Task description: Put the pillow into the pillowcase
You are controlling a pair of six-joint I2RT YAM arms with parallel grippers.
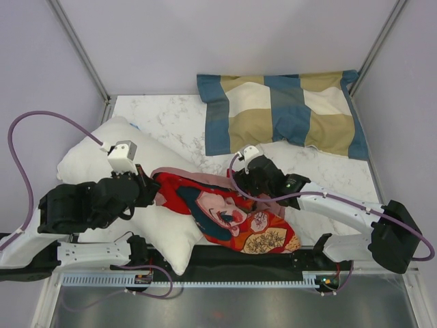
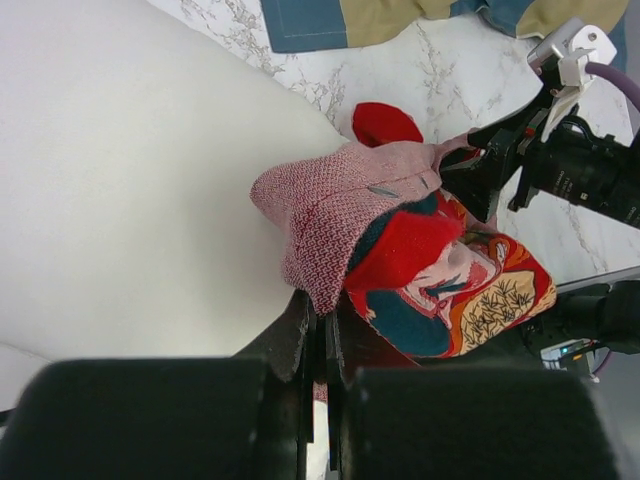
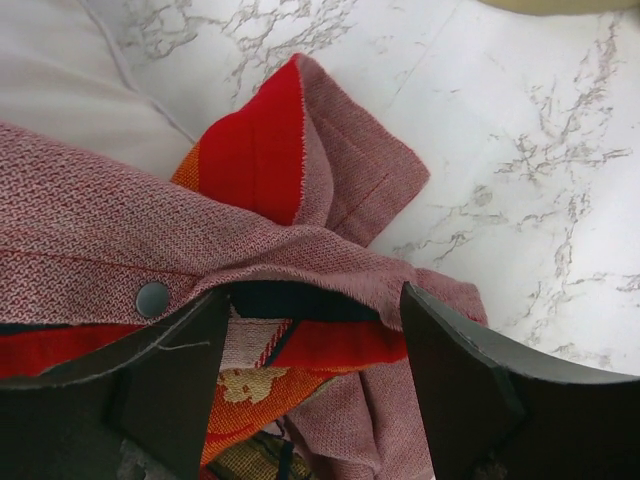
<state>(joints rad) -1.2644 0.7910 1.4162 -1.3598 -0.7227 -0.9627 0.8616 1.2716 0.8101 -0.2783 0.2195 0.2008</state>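
- At the left we see the pillow (image 1: 89, 160), lying on the counter (image 1: 171, 119). Its long axis runs on a slant from the far left down to the near middle, and one corner points at the near edge.
- The left gripper (image 2: 320, 322) reaches across the pillow's left flank. Its jaws are pressed together on a fold of the pillowcase's dull pink edge.
- The pillowcase (image 1: 225, 212) lies in the middle, printed side up. Its long axis slants the same way as the pillow's, from beside the left gripper down to the near right. Its left end overlaps the pillow, and the pink lining shows along that end and along the far edge.
- The right gripper (image 3: 312, 305) stands at that far edge with its jaws spread wide. The pink hem lies slack between them and is not clamped.
- Along the back right, a blue, tan and cream checked cloth (image 1: 283, 113) lies well apart from the pillowcase, with bare marble between the two.
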